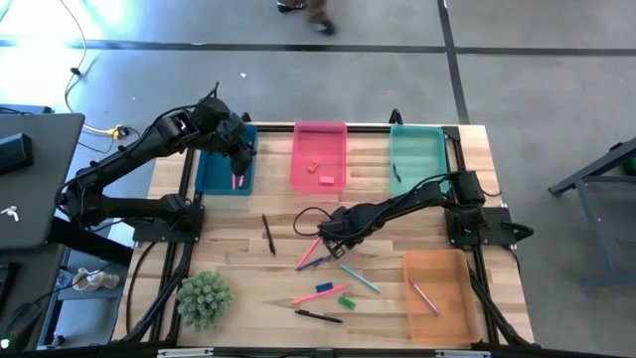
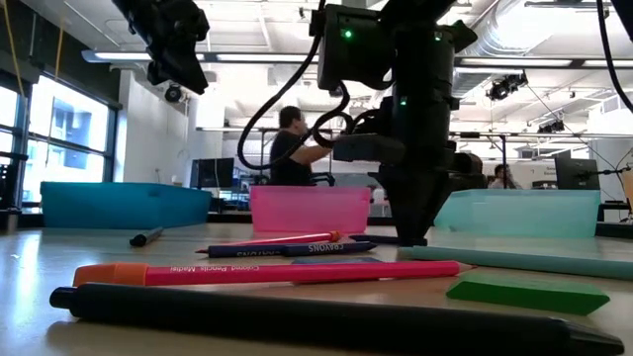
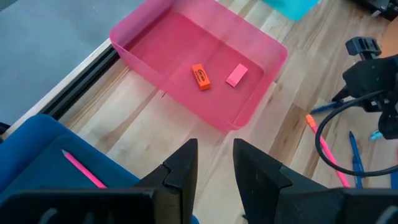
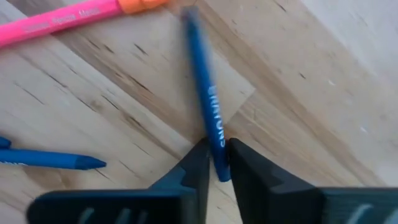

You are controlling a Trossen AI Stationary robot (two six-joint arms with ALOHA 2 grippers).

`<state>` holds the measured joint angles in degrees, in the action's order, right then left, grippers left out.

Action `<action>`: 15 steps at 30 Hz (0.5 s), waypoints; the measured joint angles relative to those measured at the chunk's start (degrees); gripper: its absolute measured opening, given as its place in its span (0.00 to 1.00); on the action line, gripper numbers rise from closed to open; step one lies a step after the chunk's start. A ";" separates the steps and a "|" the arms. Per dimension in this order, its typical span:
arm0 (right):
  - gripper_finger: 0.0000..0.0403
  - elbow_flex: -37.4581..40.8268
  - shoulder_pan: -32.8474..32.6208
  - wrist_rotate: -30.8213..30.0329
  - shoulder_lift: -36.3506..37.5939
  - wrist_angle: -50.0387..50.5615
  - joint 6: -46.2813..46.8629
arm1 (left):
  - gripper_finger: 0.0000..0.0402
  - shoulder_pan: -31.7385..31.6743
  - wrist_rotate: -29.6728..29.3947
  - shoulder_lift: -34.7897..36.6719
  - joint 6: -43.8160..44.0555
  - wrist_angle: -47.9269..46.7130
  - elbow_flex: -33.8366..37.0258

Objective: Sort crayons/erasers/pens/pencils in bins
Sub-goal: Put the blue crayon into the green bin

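Note:
My right gripper (image 1: 333,242) stands at the table's middle, pointing down, shut on a blue crayon (image 4: 208,87) among loose sticks. A pink marker (image 4: 59,22) and another blue stick (image 4: 50,158) lie beside it. My left gripper (image 3: 214,168) is open and empty above the dark blue bin (image 1: 214,169), which holds two pink sticks (image 3: 84,171). The pink bin (image 1: 320,149) holds an orange eraser (image 3: 200,76) and a pink eraser (image 3: 236,74). A blue eraser (image 1: 324,288) and a green eraser (image 1: 347,300) lie on the table. My right gripper pinches the blue crayon by one end (image 4: 217,158) between its two fingers. The fingers come from above, pointing down, and lie across the crayon. The crayon runs nearly level (image 2: 287,249) away from the fingers; whether it is clear of the table I cannot tell.
The teal bin (image 1: 417,154) at the far right holds a dark pen. The orange bin (image 1: 442,293) at the near right holds a pink stick. A green plant (image 1: 204,298) stands near left. Black pens (image 1: 268,234) (image 1: 318,316) and a teal stick (image 1: 360,278) lie loose.

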<state>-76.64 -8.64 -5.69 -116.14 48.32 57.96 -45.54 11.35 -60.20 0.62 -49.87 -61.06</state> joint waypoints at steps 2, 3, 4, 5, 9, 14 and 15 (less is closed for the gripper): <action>0.07 0.04 0.02 0.16 0.00 0.10 -0.80 | 0.22 0.00 0.00 0.00 0.00 -0.01 0.00; 0.05 0.04 0.02 0.29 0.00 0.10 -1.39 | 0.22 0.00 0.00 0.00 0.00 -0.01 0.00; 0.04 0.04 0.02 0.42 0.00 0.10 -1.74 | 0.22 0.00 0.00 0.00 0.00 -0.01 0.00; 0.02 0.04 0.02 0.50 -0.02 0.10 -2.22 | 0.22 0.00 0.00 0.00 0.00 -0.01 0.00; 0.01 0.07 0.02 0.77 -0.07 0.10 -3.71 | 0.22 0.00 0.00 0.00 -0.28 -0.01 0.00; 0.02 0.15 0.01 1.22 0.27 0.05 -5.53 | 0.22 0.00 0.00 0.00 -0.26 -0.01 0.00; 0.02 0.20 -0.04 1.29 0.32 -0.01 -5.61 | 0.22 0.00 0.00 0.00 -0.26 -0.01 0.00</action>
<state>-76.44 -8.69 -4.40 -115.82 48.31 52.34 -45.54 11.35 -60.20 0.36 -49.89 -61.06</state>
